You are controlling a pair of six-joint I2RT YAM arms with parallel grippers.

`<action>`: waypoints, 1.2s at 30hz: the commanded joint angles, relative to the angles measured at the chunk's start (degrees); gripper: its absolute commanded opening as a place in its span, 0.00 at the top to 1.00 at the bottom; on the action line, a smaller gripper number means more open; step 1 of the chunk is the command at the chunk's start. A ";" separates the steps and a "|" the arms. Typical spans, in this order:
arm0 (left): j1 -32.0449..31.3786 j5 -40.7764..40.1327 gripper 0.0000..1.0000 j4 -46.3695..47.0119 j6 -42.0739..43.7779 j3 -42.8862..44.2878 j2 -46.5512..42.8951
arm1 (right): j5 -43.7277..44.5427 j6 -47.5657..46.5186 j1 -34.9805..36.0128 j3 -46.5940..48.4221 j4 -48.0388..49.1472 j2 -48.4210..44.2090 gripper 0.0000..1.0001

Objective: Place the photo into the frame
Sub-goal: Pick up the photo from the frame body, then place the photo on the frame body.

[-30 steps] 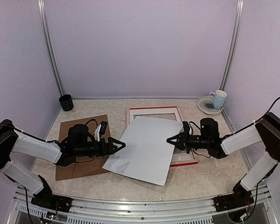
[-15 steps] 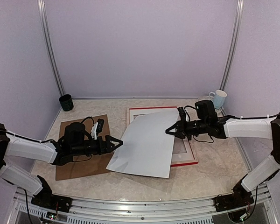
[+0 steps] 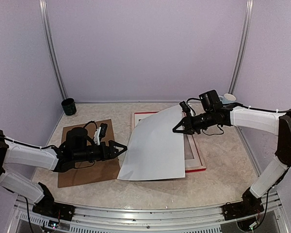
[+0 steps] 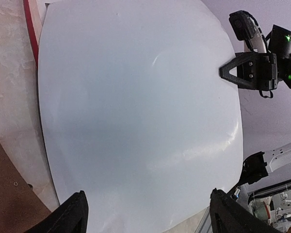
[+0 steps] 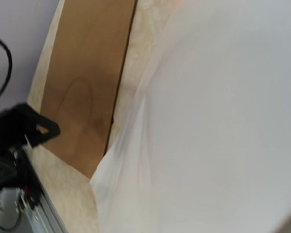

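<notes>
1. The board [image 3: 82, 162] lies flat on the table [image 3: 218, 177] at the 9 o'clock side. It is not fitted to anything.

2. The left gripper [image 3: 122, 150] hovers over the board's 3 o'clock edge and is aimed toward 3 o'clock. Its jaws are spread wide and nothing is held. The fingertips stand just beside the photo's 9 o'clock edge; contact cannot be confirmed.

3. The photo [image 3: 153, 145] is turned white back up, at the table's centre. Its 6 o'clock edge appears to rest on the table. The sheet is bowed and rises toward its 2 o'clock corner. The frame's 9 o'clock half is covered by it, but the photo is not seated in the opening.

4. The frame [image 3: 195, 169] lies flat beneath the photo. Only its red strips at 12 o'clock and 5 o'clock and its 3 o'clock side are exposed.

5. The right gripper [image 3: 177, 130] is fully closed on the photo's 2 o'clock edge, which is held clear of the frame.

Progress, as judged: 1 step is done, since the photo is gripped and brought over the frame. 2 steps are left: the photo is to be squared with the opening, then lowered flat and released.
</notes>
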 commanded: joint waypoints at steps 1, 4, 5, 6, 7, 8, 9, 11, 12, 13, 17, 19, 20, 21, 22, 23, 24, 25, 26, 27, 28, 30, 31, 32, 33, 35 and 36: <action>0.23 -0.16 0.14 -0.58 0.14 -0.52 -1.15 | -3.58 -10.45 -0.48 4.28 -7.42 0.95 1.00; 0.23 -0.58 0.14 -1.04 0.21 -0.44 -1.62 | -5.29 -13.11 -0.50 4.29 -6.34 -1.30 1.00; 0.23 -0.66 0.14 -1.16 0.33 -0.48 -1.79 | -4.13 -13.92 -0.49 4.26 -6.73 -1.84 1.00; 0.23 -0.79 0.14 -1.31 0.37 -0.37 -1.88 | -2.34 -14.43 -0.55 4.38 -7.63 -1.87 1.00; 0.23 -0.81 0.14 -1.43 0.39 -0.39 -1.93 | -0.92 -14.51 -0.77 4.55 -8.95 -0.95 1.00; 0.26 -0.88 0.15 -1.45 0.46 -0.32 -1.93 | 0.18 -14.46 -1.07 4.75 -10.29 0.30 1.00; 0.24 -0.82 0.15 -1.46 0.46 -0.24 -1.86 | 1.38 -14.35 -1.42 5.08 -11.78 1.95 1.00; 0.23 -0.82 0.14 -1.31 0.47 -0.24 -1.68 | 5.75 -14.17 -1.70 5.89 -14.42 5.03 1.00; 0.23 -0.77 0.14 -1.16 0.39 -0.19 -1.43 | 7.81 -14.15 -1.79 6.21 -15.29 6.23 1.00; 0.23 -0.70 0.15 -1.00 0.36 -0.20 -1.31 | 9.47 -14.10 -1.96 6.37 -15.64 7.15 1.00; 0.15 -0.55 0.14 -0.58 0.03 -0.47 -1.06 | 12.35 -14.62 -2.60 8.15 -16.41 9.71 1.00; 0.15 -0.65 0.15 -0.66 0.07 -0.63 -1.10 | 12.61 -15.64 -3.18 9.94 -17.72 11.30 1.00; 0.15 -0.71 0.15 -0.74 0.12 -0.59 -1.13 | 12.58 -15.97 -3.55 10.92 -18.71 12.07 0.99; 0.17 -0.73 0.14 -0.75 0.11 -0.72 -1.14 | 12.70 -16.21 -3.98 11.46 -19.22 12.96 0.99; 0.15 -0.73 0.14 -0.80 0.14 -0.75 -1.21 | 12.95 -16.27 -4.37 11.74 -19.47 13.54 0.99; 0.15 -0.84 0.15 -0.80 0.14 -0.83 -1.31 | 13.33 -16.30 -4.63 11.66 -19.50 13.91 0.98; 0.15 -0.86 0.14 -0.71 0.12 -0.96 -1.32 | 13.55 -16.28 -4.85 11.71 -19.48 14.28 0.97; 0.15 -0.91 0.14 -0.55 0.05 -1.09 -1.39 | 13.52 -16.37 -5.05 11.47 -19.32 14.60 0.95; 0.15 -0.91 0.14 -0.50 0.03 -1.12 -1.33 | 12.92 -16.48 -5.28 11.22 -19.25 15.04 0.93; 0.15 -0.86 0.14 -0.49 0.03 -1.11 -1.24 | 11.67 -16.57 -5.63 10.62 -18.99 15.41 0.91; 0.19 -0.76 0.15 -0.57 0.00 -1.12 -1.22 | 10.01 -16.33 -5.99 9.91 -18.39 15.63 0.89; 0.15 -0.71 0.14 -0.74 0.04 -1.11 -1.28 | 5.96 -15.42 -6.92 7.46 -16.36 15.72 0.80; 0.15 -0.80 0.15 -0.87 0.16 -1.03 -1.45 | 3.72 -14.69 -7.48 6.03 -15.19 15.44 0.76; 0.15 -0.88 0.14 -1.00 0.24 -1.02 -1.62 | 1.71 -13.93 -7.98 4.47 -13.74 15.10 0.72; 0.22 -0.99 0.15 -1.09 0.36 -1.04 -1.71 | 0.01 -13.33 -8.45 3.12 -12.45 14.72 0.68; 0.25 -1.24 0.15 -0.91 0.38 -1.05 -1.76 | -2.67 -12.18 -9.26 1.09 -10.28 14.04 0.62; 0.28 -1.11 0.15 -0.58 0.39 -1.04 -1.69 | -3.86 -11.41 -9.55 0.10 -9.31 13.67 0.60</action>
